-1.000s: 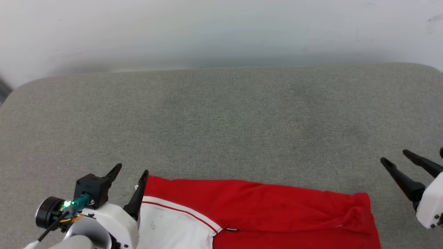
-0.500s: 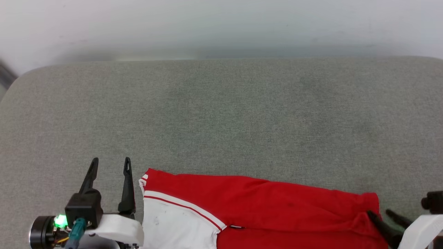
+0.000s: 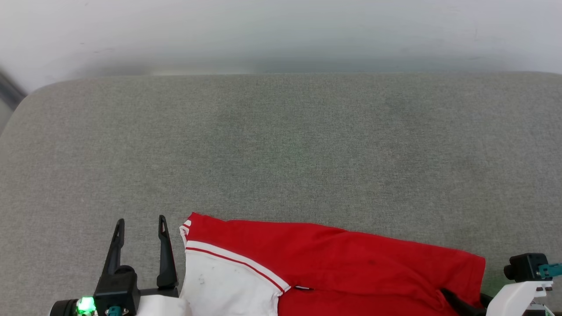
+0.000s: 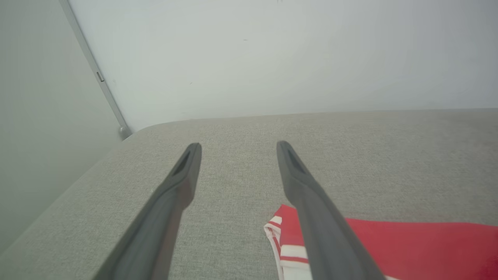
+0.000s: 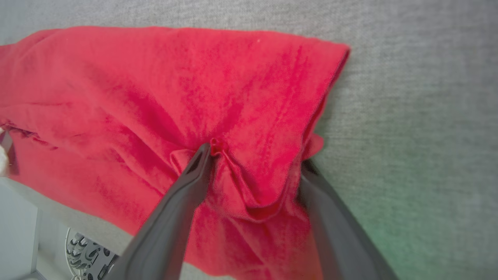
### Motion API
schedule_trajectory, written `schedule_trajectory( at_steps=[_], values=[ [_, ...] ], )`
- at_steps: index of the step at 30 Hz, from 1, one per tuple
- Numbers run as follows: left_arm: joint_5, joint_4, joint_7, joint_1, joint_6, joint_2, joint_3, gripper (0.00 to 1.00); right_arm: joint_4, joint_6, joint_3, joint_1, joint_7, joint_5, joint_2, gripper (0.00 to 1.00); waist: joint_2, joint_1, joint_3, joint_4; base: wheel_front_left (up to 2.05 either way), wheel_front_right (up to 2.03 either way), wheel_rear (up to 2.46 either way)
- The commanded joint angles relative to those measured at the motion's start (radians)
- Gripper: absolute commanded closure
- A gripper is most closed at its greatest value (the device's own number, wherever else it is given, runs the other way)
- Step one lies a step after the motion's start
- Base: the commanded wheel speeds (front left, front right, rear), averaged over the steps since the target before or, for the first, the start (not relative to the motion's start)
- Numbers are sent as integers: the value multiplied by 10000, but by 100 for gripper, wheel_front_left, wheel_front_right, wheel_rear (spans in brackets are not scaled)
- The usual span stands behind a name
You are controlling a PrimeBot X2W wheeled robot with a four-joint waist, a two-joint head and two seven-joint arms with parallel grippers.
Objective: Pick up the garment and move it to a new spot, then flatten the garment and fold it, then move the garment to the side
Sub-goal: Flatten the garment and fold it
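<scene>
The garment (image 3: 342,263), a red jersey T-shirt with a white short sleeve and red-white striped trim (image 4: 277,224), lies as a long band along the near edge of the grey fabric-covered desk (image 3: 281,145), from left of the middle toward the near right corner. The white sleeve (image 3: 219,285) is on top at its left end.

The left gripper (image 3: 141,220) hovers with its fingers spread and nothing between them, just beside the striped sleeve corner, on the side of the desk's left edge. The right gripper (image 5: 255,155) is down on the right end of the garment, also spread. One finger lies on the red cloth, the other is at the cloth's side edge, and a small ridge of fabric stands up between them. As far as I can see, it is not pinching.

I judge that the step in hand is folding the garment, with the right gripper alone taking its right end. The band shape fits a garment that is already partly folded. For a good hold, the right gripper should close on the whole ridge, so that all layers come together. The left gripper can stay open and clear of the cloth at the left meanwhile.
</scene>
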Motion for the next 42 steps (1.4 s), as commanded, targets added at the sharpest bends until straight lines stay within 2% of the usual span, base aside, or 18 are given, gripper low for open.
schedule_trajectory(
  at_steps=[1, 2, 3, 6, 12, 19, 20, 26, 28, 33, 37, 42],
  values=[
    [146, 29, -44, 136, -104, -110, 137, 0, 500, -5, 716, 442, 359, -91, 533, 0, -1, 1, -6, 7, 0, 0, 0],
    [285, 57, -44, 195, -225, -264, 260, 0, 533, -3, 747, 344, 259, -108, 528, 57, -1, 1, -18, 12, 0, 0, 0],
    [427, 82, -44, 264, -343, -392, 393, 0, 530, -3, 716, 237, 133, -141, 511, 100, -1, 1, -32, 14, 0, 0, 0],
    [812, 152, -44, 418, -669, -720, 709, 0, 420, -5, 698, -101, -14, -170, 255, 100, -1, 1, -90, 3, 0, 0, 0],
    [1411, 212, -44, 696, -1249, -1225, 1171, 0, 224, -12, -81, -922, -309, -142, -820, 100, -1, 1, -306, -69, 0, 0, 0],
    [1857, 270, -43, 904, -1713, -1581, 1506, 0, 380, -11, -955, -1023, -88, 2, -1806, 100, -1, 1, -585, -54, 0, 0, 0],
    [2005, 297, -35, 971, -1948, -1758, 1698, 0, 664, -8, -1210, -771, 452, -147, -2191, 100, -1, 1, -696, -68, 0, 0, 0],
    [2184, 368, -35, 1108, -2274, -1972, 1883, 0, -1301, -5, -804, -338, 1510, 882, -2060, 100, -1, 1, -824, -109, 0, 0, 0],
    [2211, 379, -35, 1110, -2346, -2046, 1931, 0, -2125, -5, -576, -391, 1726, 841, -2098, 100, -1, 1, -823, -110, 0, 0, 0],
    [2304, 414, -35, 1002, -2502, -2158, 2035, 0, -3710, -5, 292, -973, 2256, 447, -1737, 100, -1, 1, -751, -61, 0, 0, 0],
    [2355, 425, -36, 892, -2608, -2245, 2089, 0, -4239, -5, 1495, -1865, 2686, -71, -1320, 100, -1, 1, -614, -3, 0, 0, 0],
    [2408, 471, -36, 642, -2738, -2382, 2125, 0, -3952, -5, 3342, -3398, 3050, -639, -591, 100, -1, 1, -344, 133, 0, 0, 0]
  ],
)
